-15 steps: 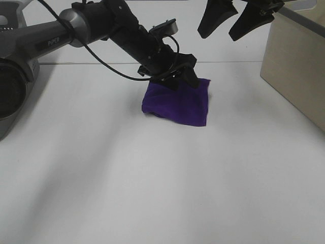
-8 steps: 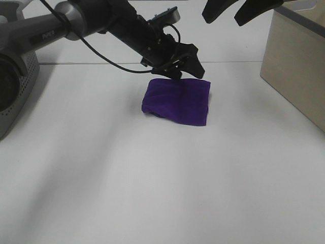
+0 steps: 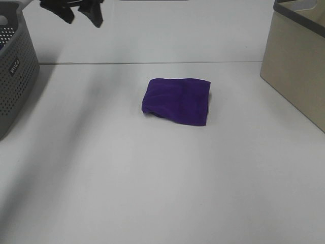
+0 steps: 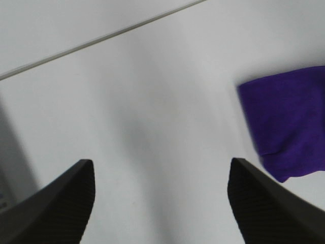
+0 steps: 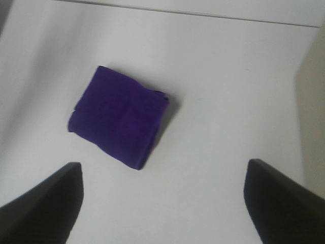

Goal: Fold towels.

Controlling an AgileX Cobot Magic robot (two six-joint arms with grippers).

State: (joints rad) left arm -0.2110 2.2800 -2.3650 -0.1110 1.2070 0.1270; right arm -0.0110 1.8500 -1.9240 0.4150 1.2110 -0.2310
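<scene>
The deep purple towel (image 3: 176, 100) lies folded into a small rectangle on the white table, a little past its middle. Its white tag does not show. It also shows in the left wrist view (image 4: 288, 125) and in the right wrist view (image 5: 120, 115). My left gripper (image 3: 78, 12) is open and empty, high at the far left near the top edge, well away from the towel. In its wrist view the fingers (image 4: 57, 206) stand wide apart. My right gripper (image 5: 167, 201) is open and empty above the towel; it is out of the exterior view.
A grey perforated basket (image 3: 15, 66) stands at the left edge. A beige bin (image 3: 297, 61) stands at the right edge, also seen in the right wrist view (image 5: 312, 101). A seam (image 3: 152, 63) runs across the back of the table.
My left gripper moved away from the towel's far edge and pulled back up to the far left. My right gripper rose out of the exterior view. The towel stays folded in place.
</scene>
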